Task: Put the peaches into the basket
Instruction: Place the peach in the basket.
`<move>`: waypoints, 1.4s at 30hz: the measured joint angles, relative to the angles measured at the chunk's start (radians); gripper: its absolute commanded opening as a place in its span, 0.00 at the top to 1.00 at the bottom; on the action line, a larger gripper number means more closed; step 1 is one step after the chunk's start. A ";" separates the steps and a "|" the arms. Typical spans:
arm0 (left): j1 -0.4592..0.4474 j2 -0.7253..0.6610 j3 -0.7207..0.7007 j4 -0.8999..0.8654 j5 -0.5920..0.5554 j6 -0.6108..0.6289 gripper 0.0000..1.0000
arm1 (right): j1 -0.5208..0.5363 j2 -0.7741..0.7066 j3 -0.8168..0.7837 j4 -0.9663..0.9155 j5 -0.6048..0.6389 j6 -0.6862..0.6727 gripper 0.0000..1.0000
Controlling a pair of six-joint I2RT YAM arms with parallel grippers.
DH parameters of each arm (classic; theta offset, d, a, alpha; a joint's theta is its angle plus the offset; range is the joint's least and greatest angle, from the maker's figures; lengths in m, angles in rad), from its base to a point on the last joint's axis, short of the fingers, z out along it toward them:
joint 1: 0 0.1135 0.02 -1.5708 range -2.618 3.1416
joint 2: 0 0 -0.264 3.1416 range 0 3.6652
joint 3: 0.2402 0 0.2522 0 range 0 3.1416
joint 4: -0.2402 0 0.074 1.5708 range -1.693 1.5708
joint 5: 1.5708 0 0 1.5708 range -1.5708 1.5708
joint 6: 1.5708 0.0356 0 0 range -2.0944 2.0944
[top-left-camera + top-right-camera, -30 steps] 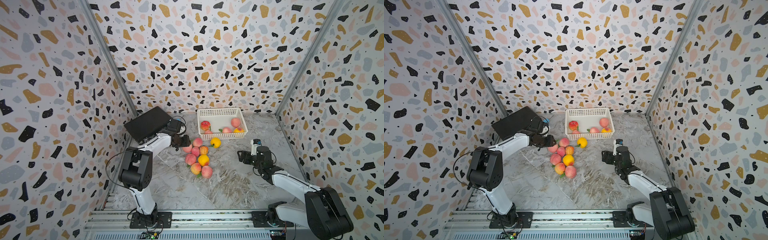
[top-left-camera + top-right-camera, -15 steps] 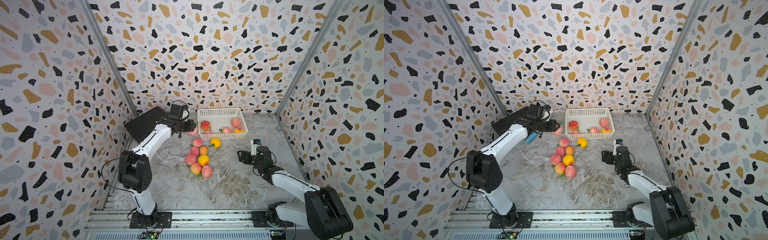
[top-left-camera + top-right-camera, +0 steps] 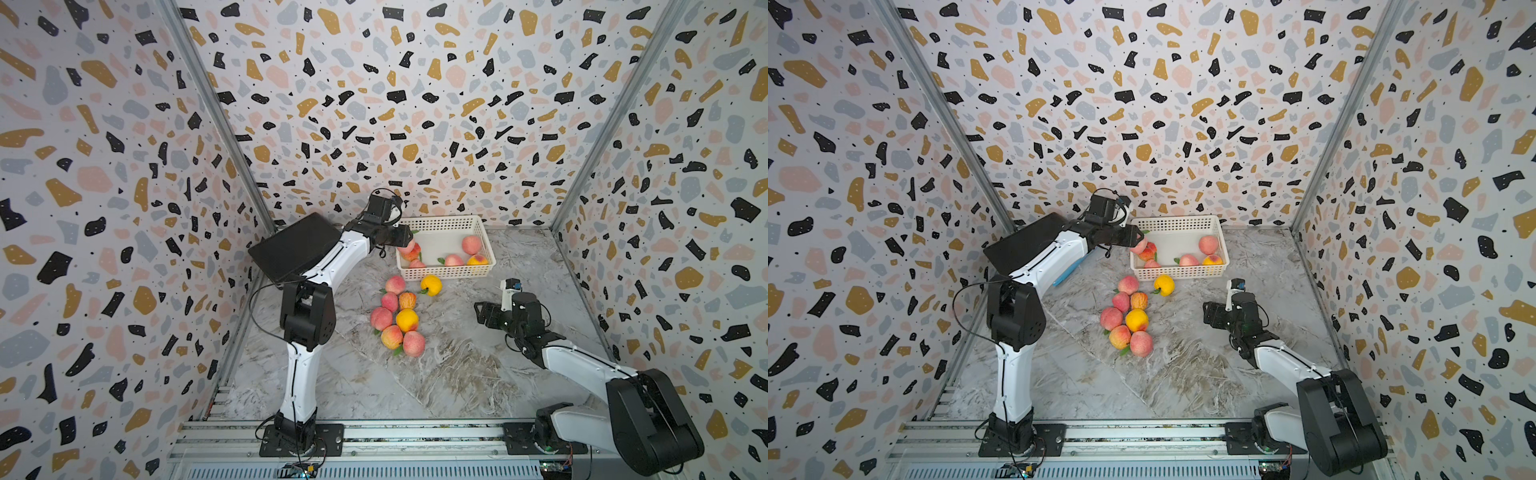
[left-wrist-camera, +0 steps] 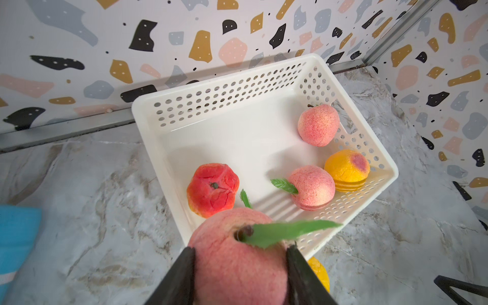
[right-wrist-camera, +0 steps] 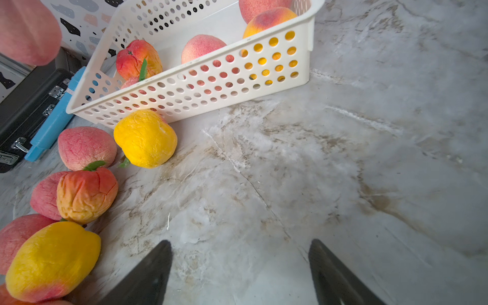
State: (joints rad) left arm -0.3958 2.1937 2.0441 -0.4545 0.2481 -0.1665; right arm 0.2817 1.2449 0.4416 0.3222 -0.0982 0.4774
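While terrazzo walls (image 3: 374, 83) enclose the marble tabletop (image 3: 457, 374), left claw (image 4: 240, 249) grips a peach (image 4: 232, 272), right claw (image 5: 240, 242) gapes.

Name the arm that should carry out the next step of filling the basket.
Left. The left tool is shut on a pink peach right at the basket edge, so it probably only has to release. The right tool is open and empty over bare table.

We see a flat black case (image 3: 293, 245) on the marbled table (image 3: 449, 374) near a back corner, a blue cylinder (image 5: 51, 124) lying just beside it, and speckled walls (image 3: 415, 83) around.
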 measured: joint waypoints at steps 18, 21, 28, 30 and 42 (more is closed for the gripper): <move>0.000 0.367 0.413 0.101 -0.052 0.170 0.47 | 0.000 0.031 0.000 0.031 -0.029 0.017 0.17; 0.000 0.396 0.430 0.104 -0.065 0.199 0.48 | 0.000 0.031 0.000 0.031 -0.031 0.017 0.17; 0.000 0.419 0.430 0.104 -0.092 0.242 0.44 | 0.000 0.033 0.000 0.032 -0.041 0.017 0.17; 0.000 0.421 0.430 0.105 -0.093 0.248 0.41 | 0.000 0.033 0.000 0.032 -0.043 0.017 0.17; 0.000 0.422 0.414 0.120 -0.106 0.257 0.24 | 0.000 0.037 0.000 0.040 -0.048 0.017 0.17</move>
State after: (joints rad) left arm -0.3958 2.6156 2.4584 -0.3347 0.1421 0.0902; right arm 0.2817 1.2819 0.4416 0.3618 -0.1459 0.4946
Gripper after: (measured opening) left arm 0.742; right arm 0.832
